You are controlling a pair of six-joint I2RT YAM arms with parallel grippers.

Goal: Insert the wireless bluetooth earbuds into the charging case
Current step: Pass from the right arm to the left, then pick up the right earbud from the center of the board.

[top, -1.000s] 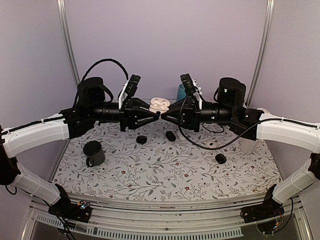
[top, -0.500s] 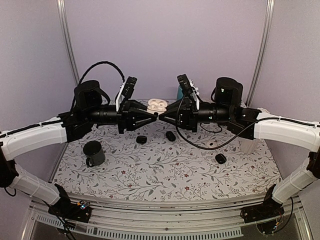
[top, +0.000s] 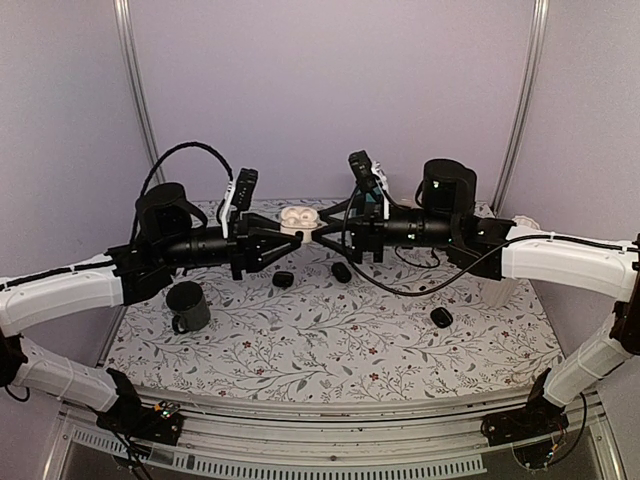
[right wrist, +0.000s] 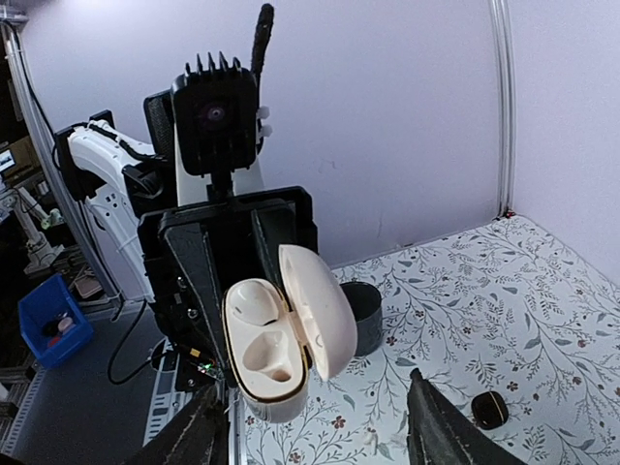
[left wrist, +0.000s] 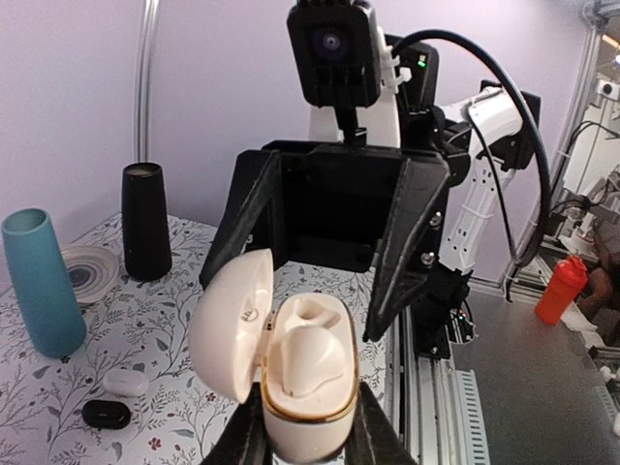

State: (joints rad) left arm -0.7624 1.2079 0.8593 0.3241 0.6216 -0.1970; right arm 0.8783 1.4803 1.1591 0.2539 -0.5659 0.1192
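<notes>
The charging case (left wrist: pixel 302 373) is a small white clamshell with a gold rim, its lid swung open to one side. My left gripper (left wrist: pixel 305 431) is shut on its body and holds it in the air over the back of the table (top: pixel 330 330). One white earbud (right wrist: pixel 254 301) sits in a socket; the other socket (right wrist: pixel 266 355) looks empty. My right gripper (right wrist: pixel 315 436) faces the case (top: pixel 297 219) from the right, a short way off. Its fingers (right wrist: pixel 441 426) are spread, with nothing between them.
A dark mug (top: pixel 187 305) stands front left, and three small black cases (top: pixel 283 279) (top: pixel 342 272) (top: pixel 441 317) lie on the floral cloth. At the back stand a teal vase (left wrist: pixel 39 281) and a black cylinder (left wrist: pixel 145 221), and a white pebble case (left wrist: pixel 126 381) lies mid-table on the right.
My right gripper has gone from shut to open and moved slightly left. The left arm has drawn left and lower with the case in its grip.
</notes>
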